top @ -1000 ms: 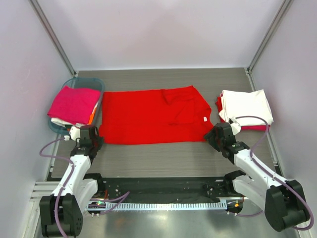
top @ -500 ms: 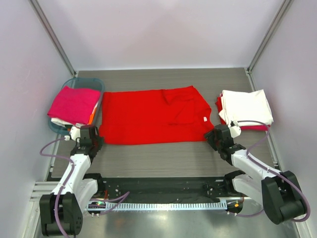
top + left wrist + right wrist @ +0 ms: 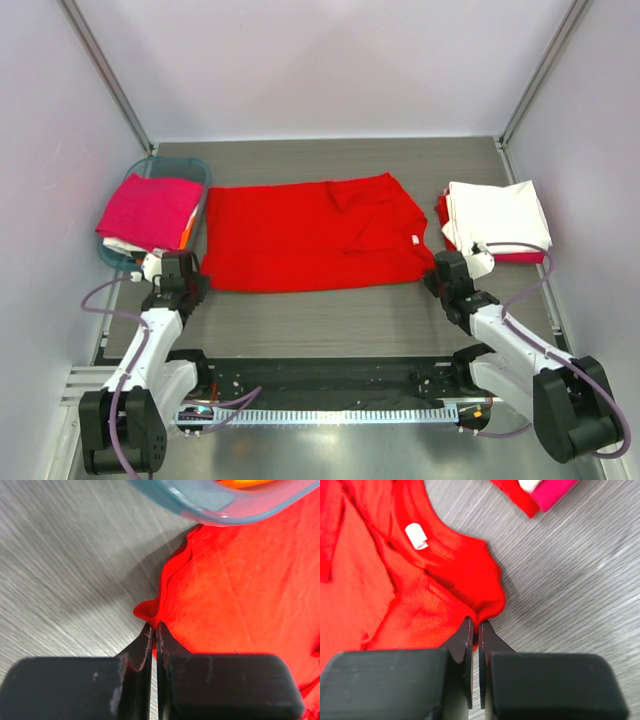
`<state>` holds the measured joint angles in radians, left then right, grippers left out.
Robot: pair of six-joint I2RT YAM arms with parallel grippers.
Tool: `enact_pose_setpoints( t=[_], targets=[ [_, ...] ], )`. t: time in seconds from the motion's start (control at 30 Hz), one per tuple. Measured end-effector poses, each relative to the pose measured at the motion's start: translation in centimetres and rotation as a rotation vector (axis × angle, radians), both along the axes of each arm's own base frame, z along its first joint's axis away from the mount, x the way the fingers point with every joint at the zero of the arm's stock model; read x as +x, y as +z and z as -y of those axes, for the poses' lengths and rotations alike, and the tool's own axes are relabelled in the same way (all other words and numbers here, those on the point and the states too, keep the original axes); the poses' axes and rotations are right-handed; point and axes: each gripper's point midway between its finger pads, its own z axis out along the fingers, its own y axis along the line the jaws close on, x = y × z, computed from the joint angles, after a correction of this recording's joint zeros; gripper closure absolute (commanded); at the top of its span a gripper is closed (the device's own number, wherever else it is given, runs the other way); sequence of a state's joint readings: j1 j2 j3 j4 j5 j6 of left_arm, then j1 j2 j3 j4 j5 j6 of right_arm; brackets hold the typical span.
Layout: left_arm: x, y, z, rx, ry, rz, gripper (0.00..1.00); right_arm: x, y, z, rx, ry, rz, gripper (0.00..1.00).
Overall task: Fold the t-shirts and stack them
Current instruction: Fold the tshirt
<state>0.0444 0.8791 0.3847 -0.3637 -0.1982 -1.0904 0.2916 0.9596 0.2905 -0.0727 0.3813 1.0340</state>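
Left tool (image 3: pixel 154 628): we see its fingers pressed nearly together on the near left corner of the red shirt (image 3: pixel 235 595). The cloth bunches into a small peak at the tips.
Right tool (image 3: pixel 476 623): we see it pinched shut the same way on the shirt's near right corner, just below the neckline.
Red shirt, overall: from the top view we find it spread flat across the middle of the bench (image 3: pixel 330 310). It lies with its near edge running from one tool to the other, and both tools sit low on the bench at its two near corners.
Tag (image 3: pixel 416 535): we see a small white label inside the collar, just beyond the right tool.
Basket (image 3: pixel 225 505): it stands on the bench just beyond the left tool. Its right rim borders the red shirt's left edge, and we cannot tell whether they touch.
Basket contents: we find a folded pink shirt (image 3: pixel 150 210) on top, overhanging the rim. An orange shirt (image 3: pixel 186 237) shows at its right side and a white cloth (image 3: pixel 118 245) under its near edge.
Right pile: beyond the right tool, a folded white shirt (image 3: pixel 497 215) lies on top.
Under the white shirt: we see a red fold (image 3: pixel 515 495) and a pink fold (image 3: pixel 555 491) at the pile's near edge, apart from the spread shirt.
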Motion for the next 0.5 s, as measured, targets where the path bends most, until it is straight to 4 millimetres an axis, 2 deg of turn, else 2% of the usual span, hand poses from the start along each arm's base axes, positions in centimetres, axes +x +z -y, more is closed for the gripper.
enact_pose_setpoints(
  t=[0.13, 0.37, 0.43, 0.5],
  targets=[
    [0.5, 0.8, 0.2, -0.006, -0.007, 0.01, 1.0, -0.1, 0.8, 0.3, -0.021, 0.003, 0.014, 0.99],
    [1.4, 1.0, 0.2, -0.01, -0.011, -0.024, 1.0, -0.2, 0.3, 0.5, -0.056, 0.008, -0.046, 0.99],
    [2.5, 2.3, 0.0, -0.012, -0.006, -0.043, 1.0, 1.3, 1.6, 0.2, -0.062, 0.011, -0.044, 0.99],
    [4.7, 5.3, -0.4, -0.017, 0.005, -0.016, 1.0, 3.8, 4.7, -0.5, -0.064, 0.02, -0.011, 0.99]
  ],
)
